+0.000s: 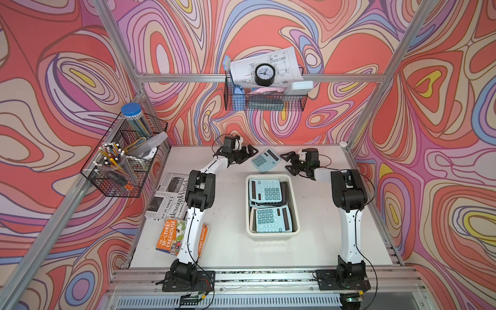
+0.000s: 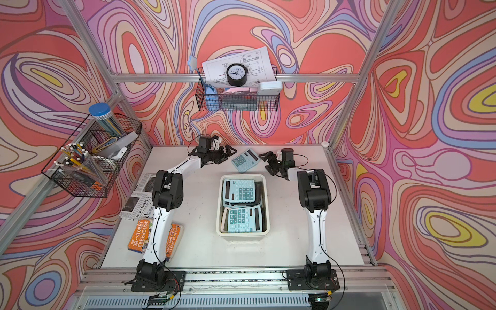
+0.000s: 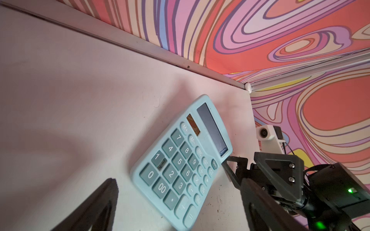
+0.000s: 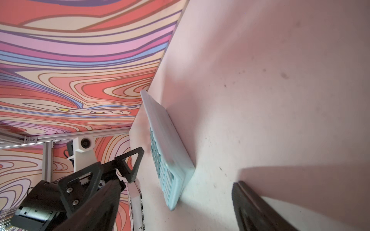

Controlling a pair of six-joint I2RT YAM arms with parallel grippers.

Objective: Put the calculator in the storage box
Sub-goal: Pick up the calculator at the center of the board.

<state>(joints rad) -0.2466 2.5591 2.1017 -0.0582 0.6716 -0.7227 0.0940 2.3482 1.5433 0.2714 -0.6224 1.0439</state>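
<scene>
Light-blue calculator (image 1: 265, 160) (image 2: 245, 160) is lying flat, keys up, on the white table (image 1: 228, 228) near its far edge, turned at an angle. It is sitting outside the storage box (image 1: 247, 204) (image 2: 243, 234), just beyond the box's far end.

In both top views the two arms are reaching toward the calculator from either side. The left gripper (image 1: 249, 155) (image 2: 228, 155) is hovering just beside the calculator's left edge with its jaws spread wide and nothing between them. In the left wrist view its dark fingers (image 3: 100, 204) are framing the calculator (image 3: 184, 160) without gripping it.

The right gripper (image 1: 285, 162) (image 2: 264, 161) is sitting at the calculator's right side, jaws also standing wide apart and holding nothing. One of its fingertips (image 3: 227, 163) is lying right at the calculator's corner by the display; whether it is touching cannot be told. The right wrist view is showing the calculator (image 4: 168, 152) edge-on against the table.

The cream storage box is resting in the middle of the table, between the arms. Two more blue calculators (image 1: 265, 190) (image 1: 271, 220) are lying inside it, end to end, on top of darker ones.

A newspaper (image 1: 169, 196) and an orange book (image 1: 169, 236) are lying under the left arm.
</scene>
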